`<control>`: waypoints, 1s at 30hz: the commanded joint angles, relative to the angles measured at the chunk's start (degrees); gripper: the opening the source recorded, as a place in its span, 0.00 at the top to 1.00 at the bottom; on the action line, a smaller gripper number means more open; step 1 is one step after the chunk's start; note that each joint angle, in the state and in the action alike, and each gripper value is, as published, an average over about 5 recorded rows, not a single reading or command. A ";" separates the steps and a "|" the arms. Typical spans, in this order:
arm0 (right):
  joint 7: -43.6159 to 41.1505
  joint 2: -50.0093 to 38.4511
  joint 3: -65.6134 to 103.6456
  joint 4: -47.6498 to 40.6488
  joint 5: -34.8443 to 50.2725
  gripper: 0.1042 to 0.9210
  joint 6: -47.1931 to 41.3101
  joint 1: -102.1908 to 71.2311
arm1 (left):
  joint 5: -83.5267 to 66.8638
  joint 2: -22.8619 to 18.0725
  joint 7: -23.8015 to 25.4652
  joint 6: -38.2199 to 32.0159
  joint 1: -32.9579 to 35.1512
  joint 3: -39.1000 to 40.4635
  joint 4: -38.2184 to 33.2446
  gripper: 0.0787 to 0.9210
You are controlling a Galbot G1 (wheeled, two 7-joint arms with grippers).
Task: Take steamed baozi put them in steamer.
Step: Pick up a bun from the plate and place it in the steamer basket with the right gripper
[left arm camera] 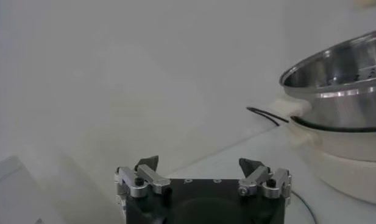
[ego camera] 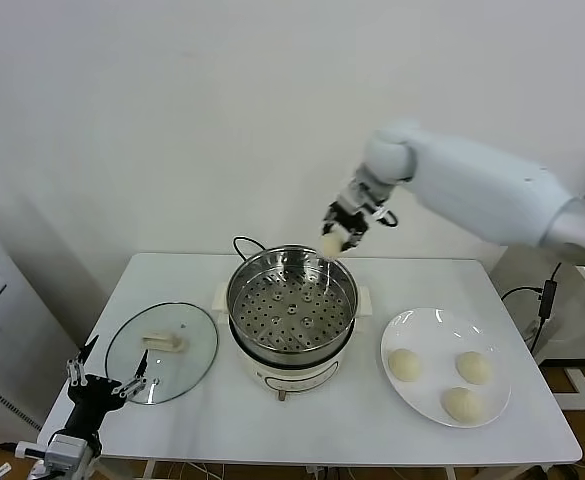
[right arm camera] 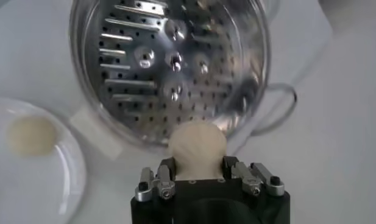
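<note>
My right gripper (ego camera: pixel 337 238) is shut on a cream-white baozi (ego camera: pixel 331 243) and holds it in the air above the far rim of the steamer (ego camera: pixel 245 278), a shiny steel basket with a perforated bottom on a white pot base. In the right wrist view the baozi (right arm camera: pixel 197 148) sits between the fingers, over the steamer's rim (right arm camera: pixel 259 73). The basket holds nothing. Three more baozi (ego camera: pixel 405 364) lie on the white plate (ego camera: pixel 400 333) at the right. My left gripper (ego camera: pixel 102 381) is open and empty, raised above the table's front left corner.
A glass lid (ego camera: pixel 194 355) with a cream handle lies flat left of the steamer. A wire loop handle sticks out behind the pot. The plate also shows in the right wrist view (right arm camera: pixel 66 182) with one baozi (right arm camera: pixel 30 134).
</note>
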 commanded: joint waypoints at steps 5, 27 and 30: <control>1.12 9.06 9.75 -5.64 -22.65 0.54 14.20 -12.30 | 0.02 -0.19 0.02 -0.16 0.25 -0.06 0.36 0.12; 0.16 7.77 11.95 -6.68 -16.68 0.26 12.11 -11.56 | -0.39 -0.03 0.08 -0.83 0.45 -0.50 1.09 0.12; -1.36 6.11 10.74 -5.88 -5.93 0.17 5.14 -6.38 | -0.49 -0.04 0.07 -0.95 0.34 -0.71 1.28 0.12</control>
